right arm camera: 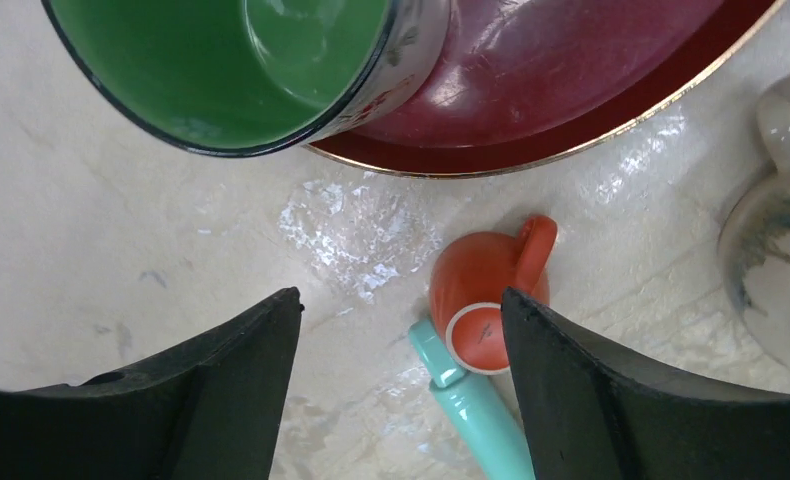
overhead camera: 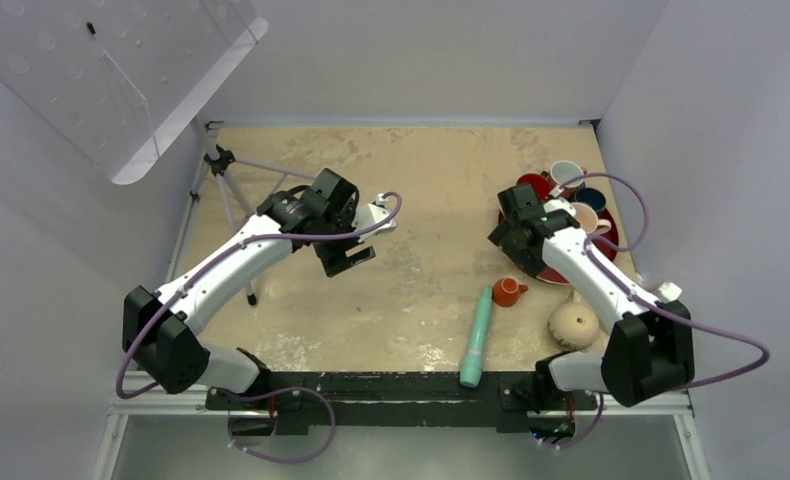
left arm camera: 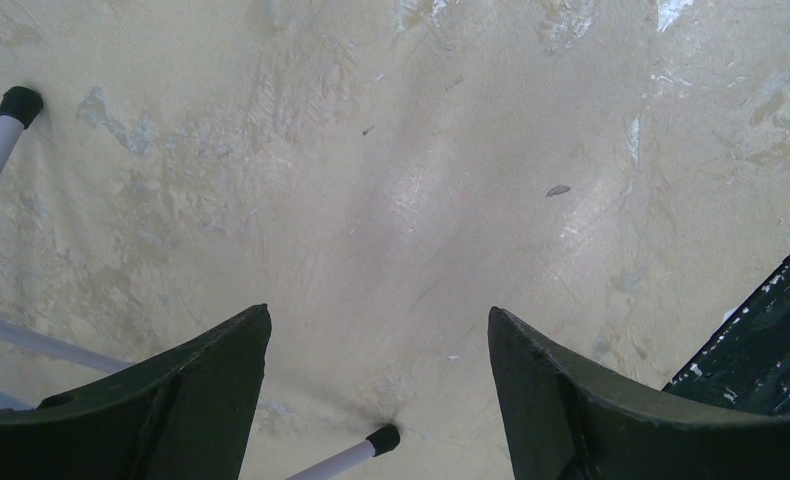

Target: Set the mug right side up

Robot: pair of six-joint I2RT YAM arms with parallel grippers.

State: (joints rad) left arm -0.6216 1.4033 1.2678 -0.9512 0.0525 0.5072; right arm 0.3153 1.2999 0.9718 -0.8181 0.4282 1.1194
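Note:
The mug is a rounded beige ceramic one on the table at the near right, close to the right arm's base. I see only its domed body and no opening. Its pale side and loop handle show at the right edge of the right wrist view. My right gripper hangs open over the table beside the red plate, well left of and behind the mug, with nothing between its fingers. My left gripper is open over bare table at the centre left.
A small orange cup lies base up against a teal tube. A green-inside mug stands upright at the red plate's edge. More cups sit on the plate. Tripod legs stand at the left.

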